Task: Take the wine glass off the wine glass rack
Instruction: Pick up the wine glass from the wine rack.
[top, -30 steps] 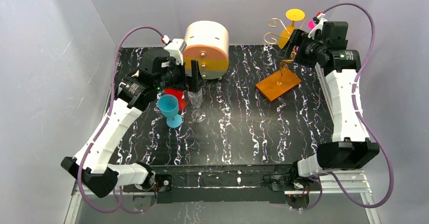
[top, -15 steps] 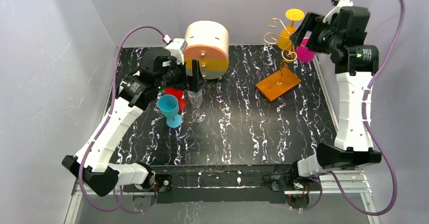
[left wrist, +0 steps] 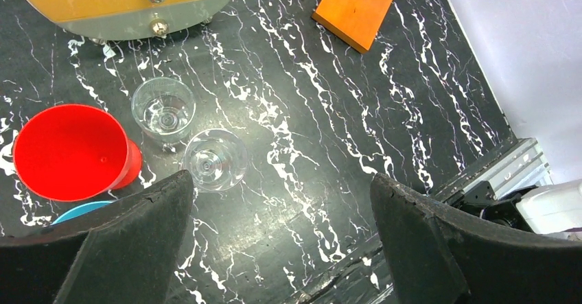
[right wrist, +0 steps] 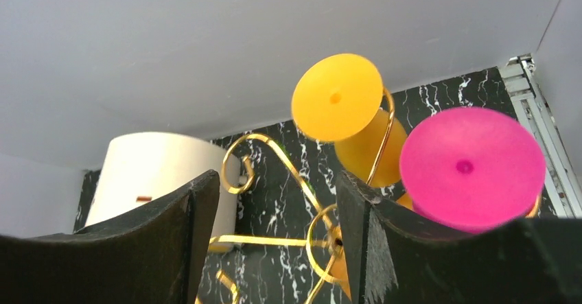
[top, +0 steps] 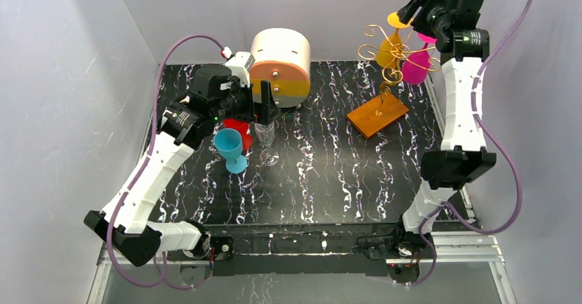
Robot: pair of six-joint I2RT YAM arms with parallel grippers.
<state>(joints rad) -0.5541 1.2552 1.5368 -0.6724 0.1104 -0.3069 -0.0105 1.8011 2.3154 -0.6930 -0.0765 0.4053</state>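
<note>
I have the right claw (top: 415, 5) raised at the far right, above the top of the wine glass rack (top: 379, 40). Its jaws are spread, with nothing pinched between them. In the right wrist view the rack's gold scrolls show through the gap.

The rack stands on its orange wooden base (top: 377, 115) at the far right of the bench (top: 329, 180). Two glasses hang upside down from its arms. The yellow wine glass (right wrist: 336, 98) shows its round foot just past the gap. The pink wine glass (right wrist: 473, 167) hangs to its right, partly behind one finger.

On the left, the left claw (left wrist: 281, 180) hangs spread wide over a clear glass (top: 266, 139) and grips nothing. A red cup (left wrist: 68, 152) and a blue glass (top: 230, 146) stand just beside it. The round drawer box (top: 279, 64) sits behind them at the far edge.
</note>
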